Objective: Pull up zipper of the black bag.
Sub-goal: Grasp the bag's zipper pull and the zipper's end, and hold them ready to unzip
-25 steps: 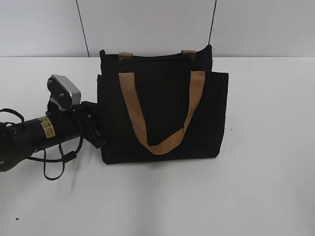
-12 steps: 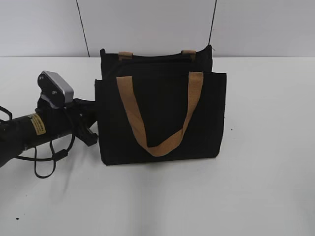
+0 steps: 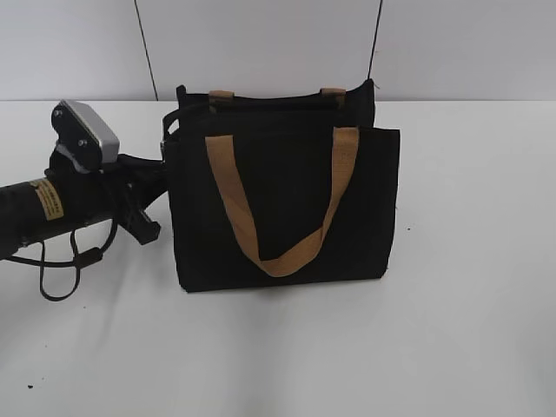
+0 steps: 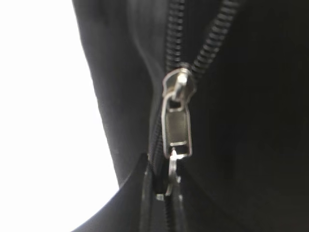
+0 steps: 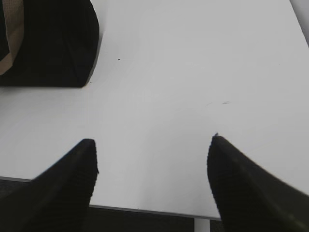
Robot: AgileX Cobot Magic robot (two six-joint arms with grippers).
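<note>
The black bag (image 3: pixel 287 200) stands upright on the white table, its tan handle (image 3: pixel 230 187) hanging down the front. My left gripper (image 3: pixel 165 161) is pressed against the bag's left side near the top. In the left wrist view its fingers (image 4: pixel 166 193) are shut on the ring of the silver zipper (image 4: pixel 177 128). The zip teeth are split apart beyond the slider. My right gripper (image 5: pixel 152 159) is open and empty over the table's front edge, with the bag's corner (image 5: pixel 48 43) at the top left of its view. The right gripper is out of the exterior view.
The white table (image 3: pixel 469 304) stretches around the bag. A pale wall stands behind it. The left arm's cable loop (image 3: pixel 61 269) hangs down to the table at the left. The table's front edge (image 5: pixel 145 210) shows under my right gripper.
My left arm has risen and drawn back to the left along the bag's side. The bag's left edge has shifted slightly with it. The right arm's motion is not shown.
</note>
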